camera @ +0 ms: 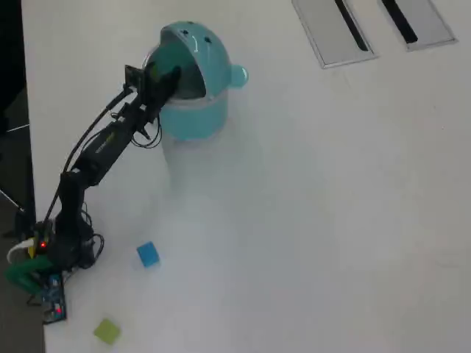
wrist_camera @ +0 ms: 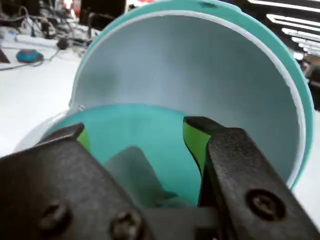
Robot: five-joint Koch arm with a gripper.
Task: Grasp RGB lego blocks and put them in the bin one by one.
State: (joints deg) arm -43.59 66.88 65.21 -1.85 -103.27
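**Fingers spread at the bin's mouth**

In the wrist view the gripper (wrist_camera: 135, 135) reaches into the teal bin (wrist_camera: 150, 130), its fingers (wrist_camera: 200, 135) parted with nothing between them, the domed lid (wrist_camera: 200, 65) tipped back. Overhead, the bin (camera: 193, 110) stands on the white tabletop (camera: 331, 220); the blue block (camera: 148, 254) and yellow-green block (camera: 107, 331) lie near the arm's base (camera: 55, 250), well apart from the bin.

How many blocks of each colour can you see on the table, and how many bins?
Blue block: 1
Yellow-green block: 1
Red block: 0 in view
Teal bin: 1
Total: 3 things, 2 blocks and 1 bin. The gripper is open at the bin's mouth with nothing between its jaws.
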